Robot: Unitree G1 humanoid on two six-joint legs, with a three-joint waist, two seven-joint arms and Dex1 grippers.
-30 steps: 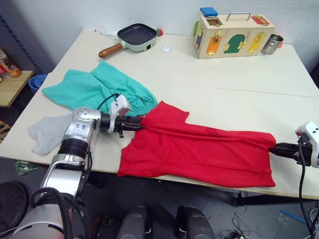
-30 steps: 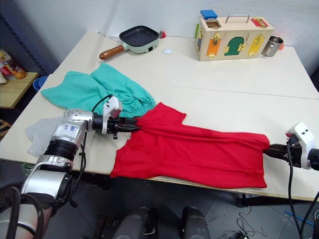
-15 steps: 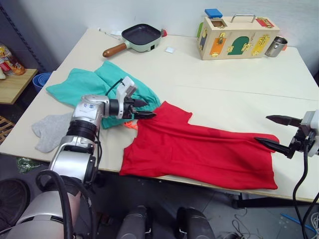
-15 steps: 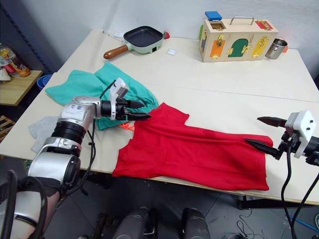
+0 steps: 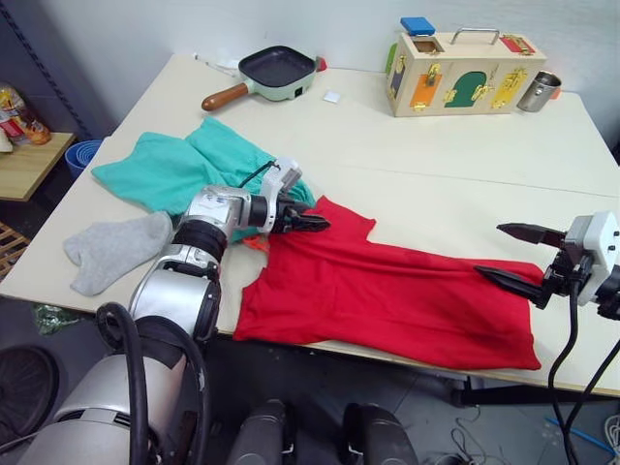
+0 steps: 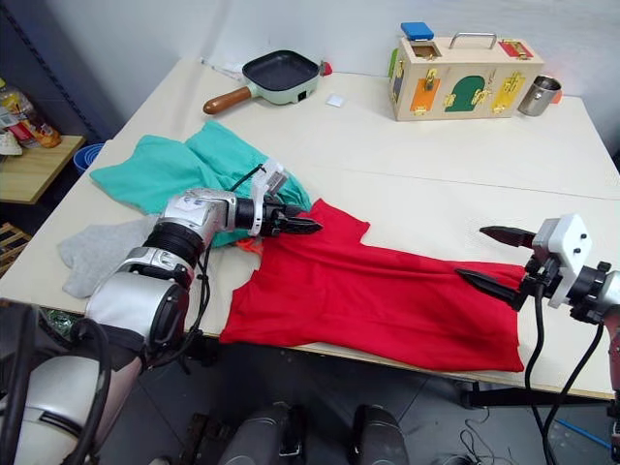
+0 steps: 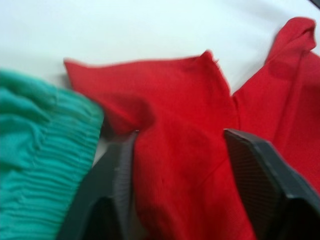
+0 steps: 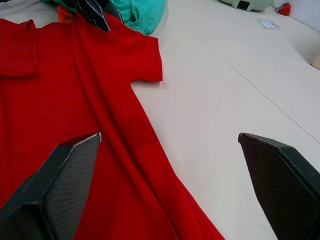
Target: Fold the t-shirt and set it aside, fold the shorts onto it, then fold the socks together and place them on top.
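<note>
Left pincer (image 5: 312, 222) sits over one shoulder of the t-shirt (image 5: 387, 291), and its arm covers part of the shorts (image 5: 170, 170) beside the shirt, so the waistband there can't be followed. In the left wrist view the t-shirt runs off the frame on the side away from the shorts, and the cloth between the fingers (image 7: 252, 170) is blurred; whether either pad touches it, can't tell. The socks (image 5: 111, 249), well apart from the t-shirt past the shorts, read as one grey shape: one or two, can't tell. At the t-shirt's far end, the right pincer (image 6: 494, 260) has its arm cut off by the frame edge. In the right wrist view the t-shirt's hem is cut off too.
</note>
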